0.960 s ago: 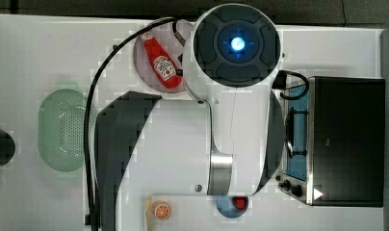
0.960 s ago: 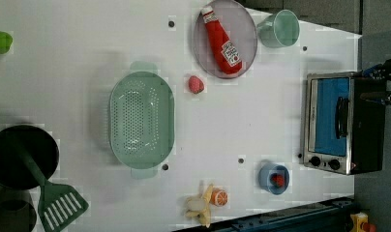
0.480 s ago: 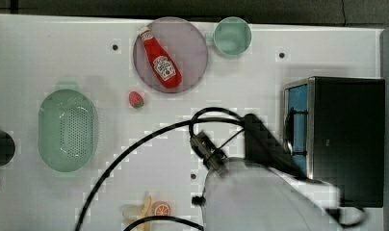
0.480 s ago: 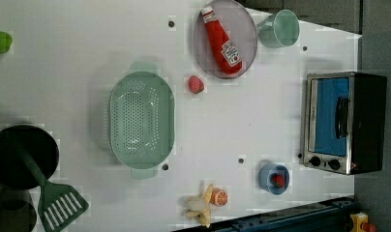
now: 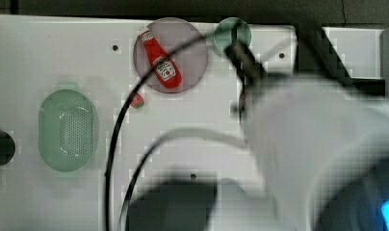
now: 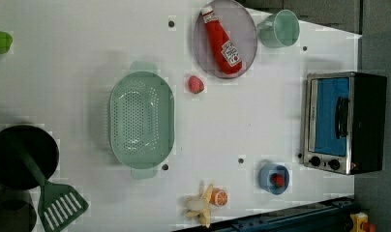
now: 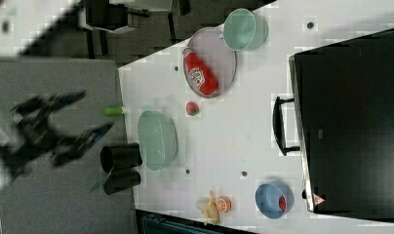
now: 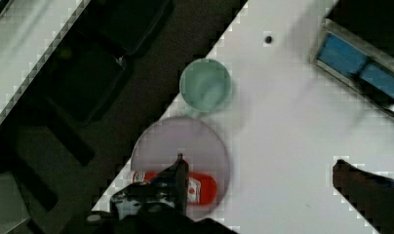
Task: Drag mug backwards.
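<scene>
The muted-green mug [image 6: 279, 29] stands upright at the table's edge, just beside the purple plate [image 6: 225, 38] that carries a red ketchup bottle [image 6: 221, 41]. It also appears as the mug [image 7: 244, 29] and the mug [image 8: 205, 85]. In the top view a dark part of my arm and a cable cross the mug [image 5: 232, 32]. My gripper [image 8: 258, 162] is open and high above the table, holding nothing. One dark finger [image 8: 178, 173] overlaps the plate [image 8: 180, 146]; the other finger [image 8: 365, 187] is far across. The mug sits apart from both.
A toaster oven [image 6: 343, 123] stands near the mug's side of the table. The pale-green basket [image 6: 141, 121], a strawberry [image 6: 195, 84], a blue dish [image 6: 274, 178], a banana and orange [image 6: 205, 200], and a black pan [image 6: 19, 154] with a spatula [image 6: 58, 205] lie farther off.
In the top view my arm has swung from the lower middle to the right, with a dark part now reaching over the mug. Nothing on the table has moved.
</scene>
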### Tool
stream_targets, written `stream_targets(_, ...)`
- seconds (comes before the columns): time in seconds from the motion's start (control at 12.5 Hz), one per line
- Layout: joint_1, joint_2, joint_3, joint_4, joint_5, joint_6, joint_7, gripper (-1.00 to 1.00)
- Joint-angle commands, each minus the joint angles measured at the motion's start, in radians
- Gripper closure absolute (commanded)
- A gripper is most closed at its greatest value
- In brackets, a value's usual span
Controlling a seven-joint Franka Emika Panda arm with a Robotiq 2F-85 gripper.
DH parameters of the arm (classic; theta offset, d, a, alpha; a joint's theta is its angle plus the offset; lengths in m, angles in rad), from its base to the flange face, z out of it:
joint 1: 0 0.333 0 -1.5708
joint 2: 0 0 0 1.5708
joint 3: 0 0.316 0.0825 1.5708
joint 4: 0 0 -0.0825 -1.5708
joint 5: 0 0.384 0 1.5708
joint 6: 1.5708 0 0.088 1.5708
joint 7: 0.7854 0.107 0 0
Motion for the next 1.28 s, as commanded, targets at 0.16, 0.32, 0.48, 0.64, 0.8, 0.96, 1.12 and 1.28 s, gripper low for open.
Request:
stream_targets(0.16, 0.008, 0.292, -0.04, 0.071, 0.013, 0.031, 0.022, -1.0)
stream_targets(0.32, 0.005, 0.44, -0.052, 0.177, 0.014, 0.053, 0.085, -1.0)
stream_targets(0.48, 0.004, 0.569, -0.06, 0.261, 0.014, 0.063, 0.206, -1.0)
stream_targets(0.64, 0.0, 0.677, -0.062, 0.328, 0.014, 0.097, 0.366, -1.0)
stream_targets(0.8, 0.0, 0.758, -0.062, 0.361, 0.014, 0.139, 0.449, -1.0)
stream_targets(0.96, -0.001, 0.824, -0.062, 0.371, 0.017, 0.164, 0.505, -1.0)
stream_targets(1.12, -0.002, 0.886, -0.062, 0.373, 0.019, 0.195, 0.581, -1.0)
stream_targets(1.28, -0.007, 0.946, -0.06, 0.373, 0.021, 0.236, 0.628, -1.0)
